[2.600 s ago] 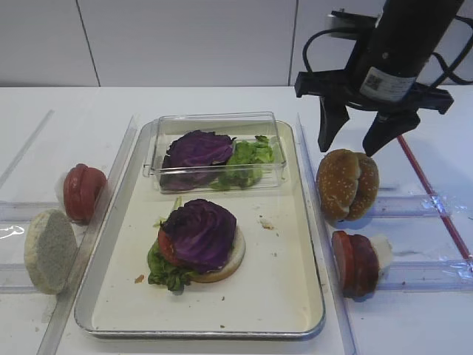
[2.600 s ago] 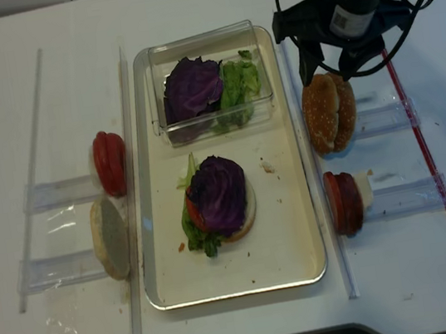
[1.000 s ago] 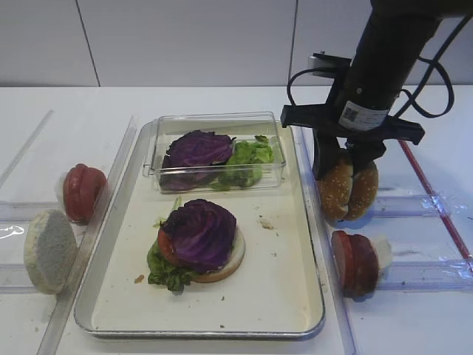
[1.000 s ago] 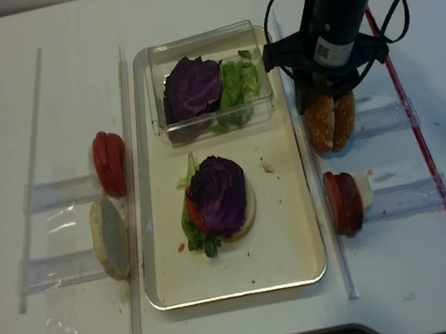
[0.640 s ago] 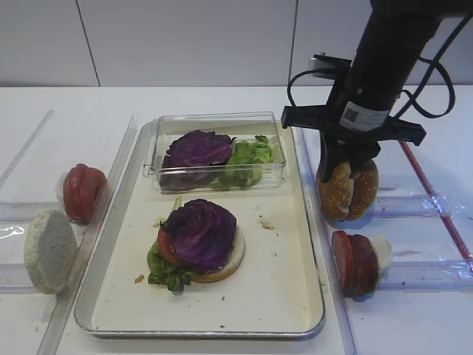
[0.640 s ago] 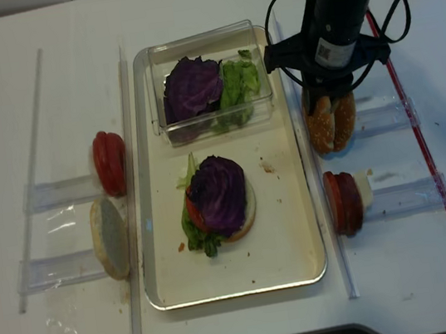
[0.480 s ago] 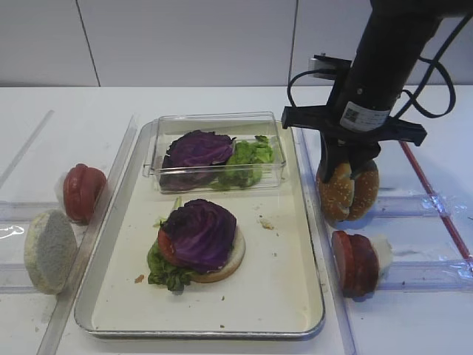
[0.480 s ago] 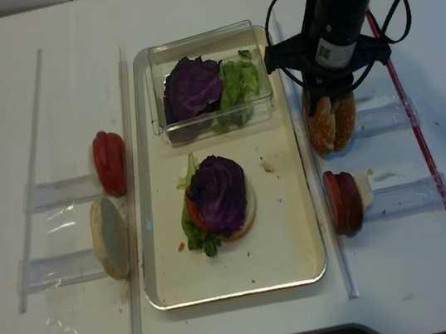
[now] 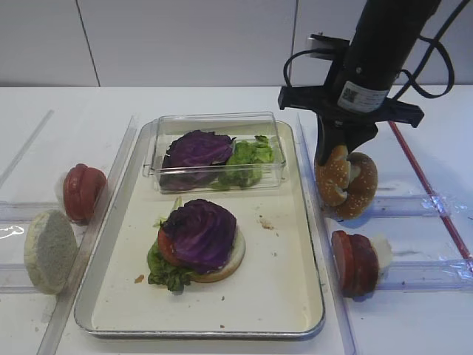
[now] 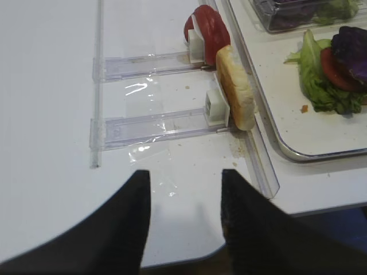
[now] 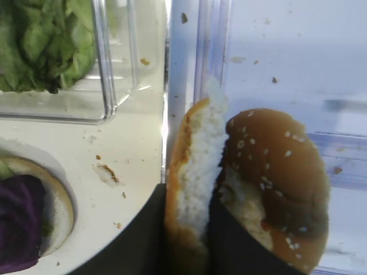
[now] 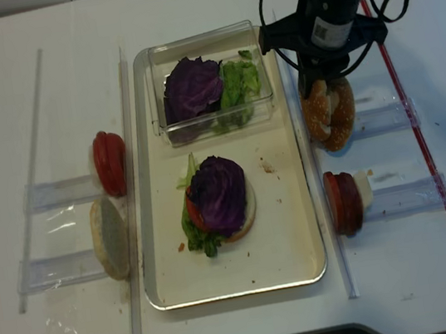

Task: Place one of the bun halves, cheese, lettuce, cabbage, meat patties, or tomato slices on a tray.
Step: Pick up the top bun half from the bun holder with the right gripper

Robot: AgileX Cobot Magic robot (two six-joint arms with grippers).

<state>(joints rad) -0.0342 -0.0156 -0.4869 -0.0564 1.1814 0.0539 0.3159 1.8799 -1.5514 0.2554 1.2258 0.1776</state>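
My right gripper (image 9: 341,158) is shut on a golden sesame bun half (image 9: 331,176), pinching it upright just right of the tray's rim (image 9: 316,294). In the right wrist view the fingers (image 11: 146,238) squeeze this bun half (image 11: 192,166), its white crumb facing a second seeded bun (image 11: 281,172) that leans against it. A stack of cabbage (image 9: 199,229), tomato and lettuce on a bun base lies on the tray. Meat patties (image 9: 355,262) stand right of the tray, tomato slices (image 9: 81,191) left. My left gripper (image 10: 183,177) hangs open over bare table.
A clear plastic box (image 9: 214,148) with cabbage and lettuce sits at the tray's far end. Clear plastic rails and holders (image 9: 421,203) flank the tray on both sides. A pale seedless bun half (image 9: 48,250) stands front left. A red strip (image 9: 432,196) lies far right.
My right gripper came down over the two buns, shut on the left one and raised it a little; the second bun tilted against it. The left arm has not moved.
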